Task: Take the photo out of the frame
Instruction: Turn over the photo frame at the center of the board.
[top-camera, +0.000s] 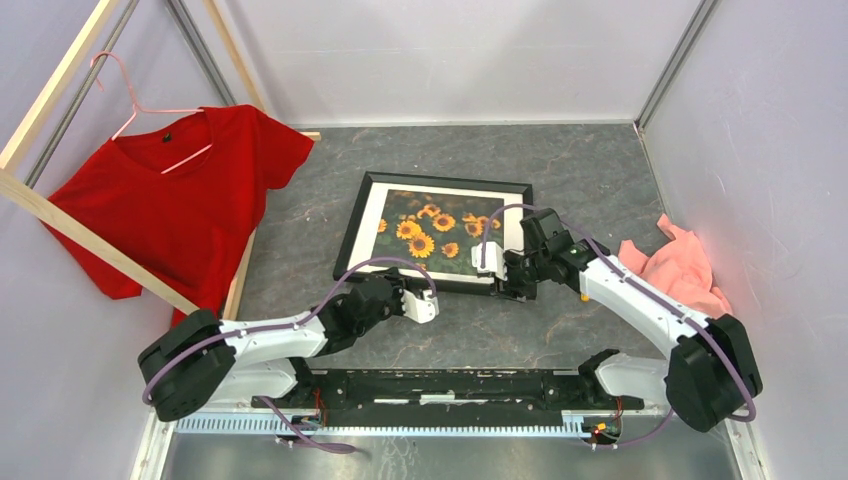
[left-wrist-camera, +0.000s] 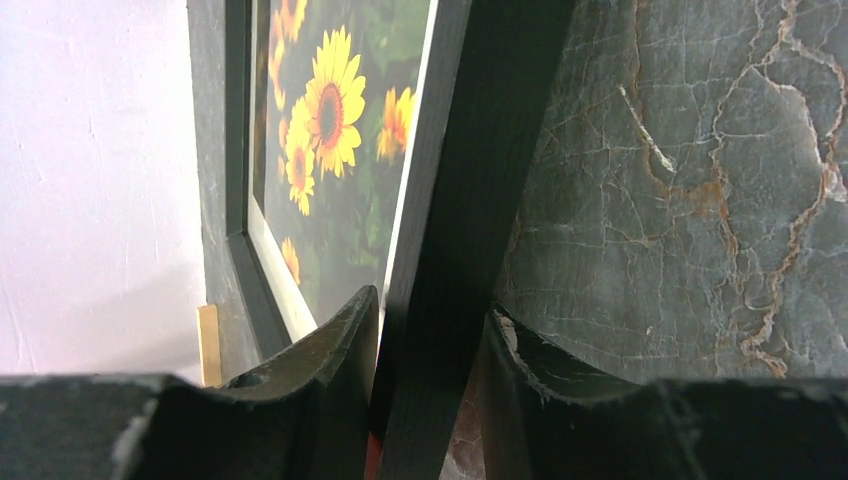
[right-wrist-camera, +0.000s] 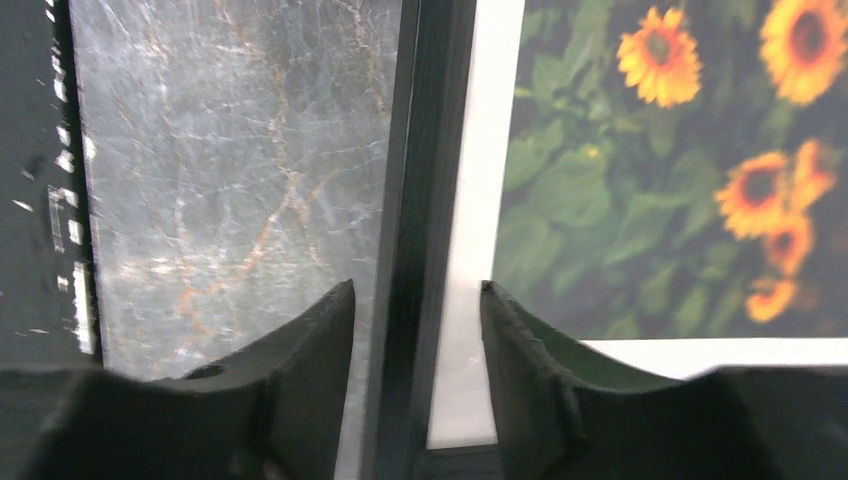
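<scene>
The left gripper stands with one finger on each side of the near rail of the frame. The black rail fills the gap between the fingers, but I cannot tell whether the pads are pressing on it. The right gripper straddles the same near rail, close to the frame's near right corner. Its jaws are parted and not gripping. One finger is over the bare worktop and the other is over the white mat, with a strip of mat showing between that finger and the rail.

The frame lies face up in the middle of the worktop, nearer the back edge than the arms' bases, and a little askew to the worktop edges.

As for the task, nothing looks finished. The photo still sits inside the frame, bordered by the mat on all sides that show. No backing or clips are visible (they would be underneath). My guess is that the frame has to be lifted or turned over before the print can come out, so nearly all the work remains.

The photo is a glossy print of orange-yellow sunflowers on dark green leaves. It looks flat and uncreased.
</scene>
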